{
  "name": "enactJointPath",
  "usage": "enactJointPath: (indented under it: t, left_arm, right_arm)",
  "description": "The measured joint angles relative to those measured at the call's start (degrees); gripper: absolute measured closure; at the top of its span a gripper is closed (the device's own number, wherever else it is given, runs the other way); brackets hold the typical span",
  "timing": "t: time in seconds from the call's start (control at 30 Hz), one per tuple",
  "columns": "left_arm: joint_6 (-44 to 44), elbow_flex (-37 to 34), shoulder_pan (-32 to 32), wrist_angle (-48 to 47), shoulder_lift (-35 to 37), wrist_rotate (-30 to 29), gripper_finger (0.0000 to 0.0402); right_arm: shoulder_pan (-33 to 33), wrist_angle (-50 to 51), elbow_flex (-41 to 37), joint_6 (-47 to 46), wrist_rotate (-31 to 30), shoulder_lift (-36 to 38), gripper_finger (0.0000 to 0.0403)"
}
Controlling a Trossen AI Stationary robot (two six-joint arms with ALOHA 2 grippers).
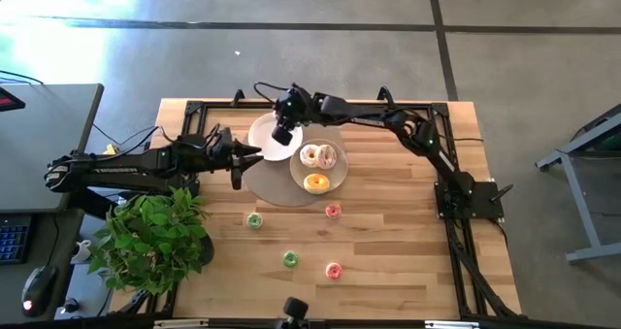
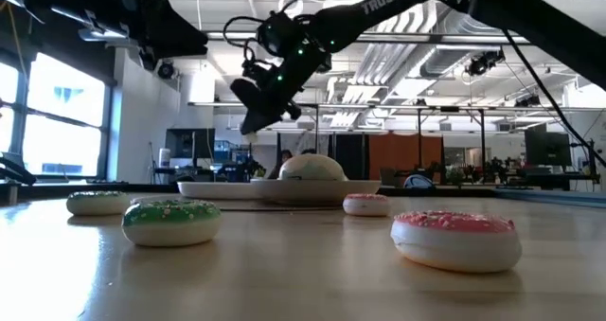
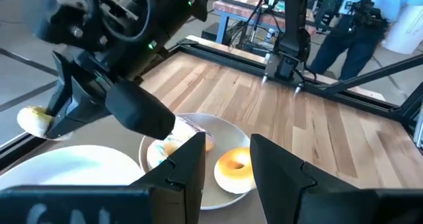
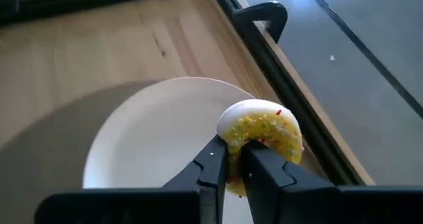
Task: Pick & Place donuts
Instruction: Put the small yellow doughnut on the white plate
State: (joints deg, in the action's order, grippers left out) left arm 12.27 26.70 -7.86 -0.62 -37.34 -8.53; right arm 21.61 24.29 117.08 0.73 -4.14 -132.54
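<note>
My right gripper (image 4: 234, 168) hangs over the white plate (image 4: 145, 145) near the table's far edge (image 1: 282, 135), shut on a white donut with yellow sprinkles (image 4: 264, 128). Right of it a second plate (image 1: 342, 170) carries a yellow-orange donut (image 1: 316, 182) and two pale frosted ones (image 1: 319, 156), one leaning on the other. My left gripper (image 3: 225, 174) is open and empty, hovering just left of the plates (image 1: 238, 172). Two tiny green donuts (image 1: 255, 220) (image 1: 290, 259) and two tiny pink ones (image 1: 333, 211) (image 1: 334, 270) lie flat on the wood nearer the front. My right gripper pinches the sprinkled donut between its two fingers across one side of the ring (image 4: 232, 159), near the fingertips. The fingers point down and to the left from above. The donut stands on edge, lifted clear above the white plate, most of the ring sticking out past the fingers.
A potted green plant (image 1: 155, 237) stands at the table's left near corner, close under the left arm. A black frame rail (image 4: 284, 85) runs along the far edge just behind the white plate. Bare wood lies on the table's right half.
</note>
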Motion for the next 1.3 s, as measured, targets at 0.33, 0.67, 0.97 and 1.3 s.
enactJointPath:
  t: [0.33, 0.67, 0.97, 1.3]
  left_arm:
    - [0.0, 0.0, 0.0, 0.0, 0.0, 0.2, 0.0283]
    - [0.0, 0.0, 0.0, 0.0, 0.0, 0.3, 0.0283]
    - [0.0, 0.0, 0.0, -1.3, 0.0, -0.5, 0.0283]
    - [4.3, -1.0, -0.1, 0.3, -11.3, -24.9, 0.0283]
  right_arm:
    - [0.0, 5.4, 2.1, 2.2, 1.0, -0.3, 0.0294]
    - [-0.1, 9.9, 2.1, -0.6, 1.6, -2.0, 0.0252]
    - [-0.1, 10.7, 2.1, -0.7, 6.9, -2.3, 0.0253]
    - [-0.9, 8.6, 2.1, 2.6, 18.2, -2.2, 0.0252]
